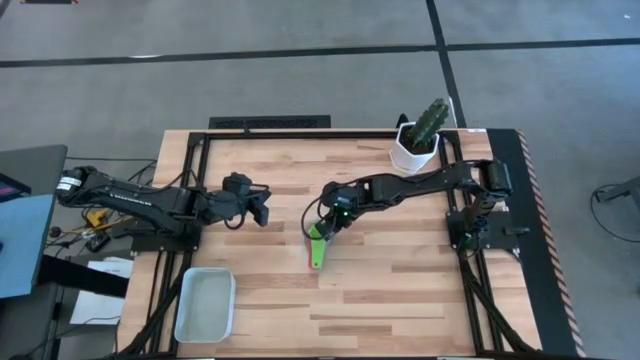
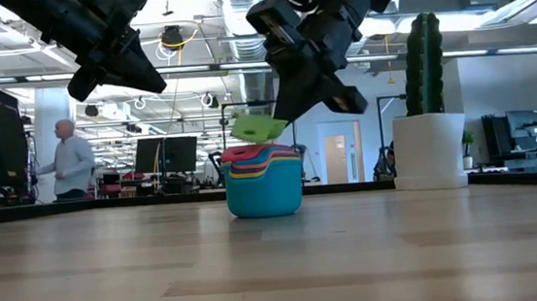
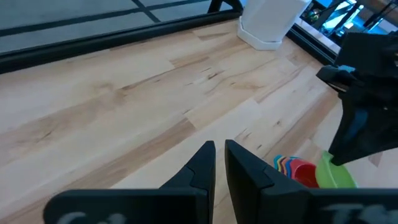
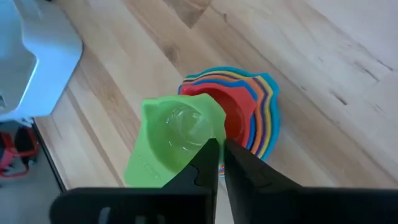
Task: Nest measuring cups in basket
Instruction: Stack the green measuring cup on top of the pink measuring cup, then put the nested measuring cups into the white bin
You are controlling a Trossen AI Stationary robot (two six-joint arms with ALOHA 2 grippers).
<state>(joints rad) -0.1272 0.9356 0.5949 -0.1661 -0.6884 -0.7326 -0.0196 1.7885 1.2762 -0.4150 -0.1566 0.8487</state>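
Green cup (image 4: 173, 138), pinched at its rim by the right gripper (image 4: 217, 149), hovers over the stack (image 4: 249, 118) for nesting; left gripper (image 3: 217, 163) waits, fingers nearly closed, empty.

Wooden table (image 1: 400, 290) with basket (image 1: 205, 304), nested cup stack (image 2: 263, 182), cactus pot (image 1: 412, 152).

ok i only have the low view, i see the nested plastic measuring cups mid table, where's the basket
observer: the pale white-grey rectangular plastic basket sits near the table corner on the left arm's side, empty, well apart from the stack of measuring cups
operator: is the green one gripped
observer: yes, the right gripper has its fingers shut on the rim of the green plastic measuring cup
operator: left arm
observer: the left gripper holds nothing
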